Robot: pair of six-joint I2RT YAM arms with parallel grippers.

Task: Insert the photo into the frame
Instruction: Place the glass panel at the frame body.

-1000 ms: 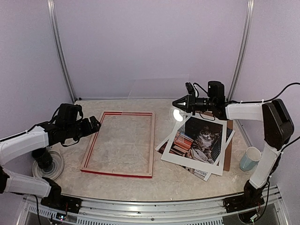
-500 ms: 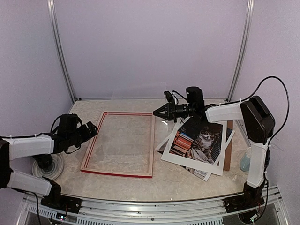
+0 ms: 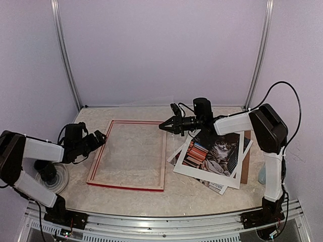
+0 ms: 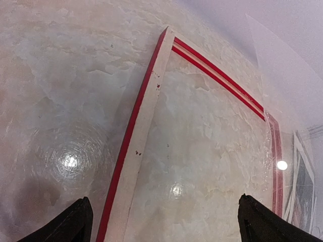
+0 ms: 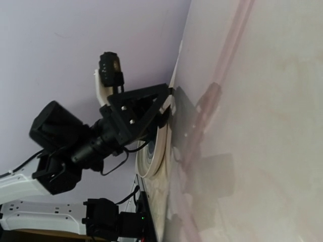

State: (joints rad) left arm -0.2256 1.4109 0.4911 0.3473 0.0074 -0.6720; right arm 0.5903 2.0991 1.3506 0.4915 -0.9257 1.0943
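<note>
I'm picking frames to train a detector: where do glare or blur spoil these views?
Left wrist view: round lamp glare on the pale marbled table; the red-faced wooden picture frame is sharp. Right wrist view: that frame is a washed-out pink blur. Top view: sharp, evenly lit.

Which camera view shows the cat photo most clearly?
The top external view: the photo lies almost whole and face up there. The left wrist view catches only a thin strip at that view's right edge. The right wrist view shows none of it.
</note>
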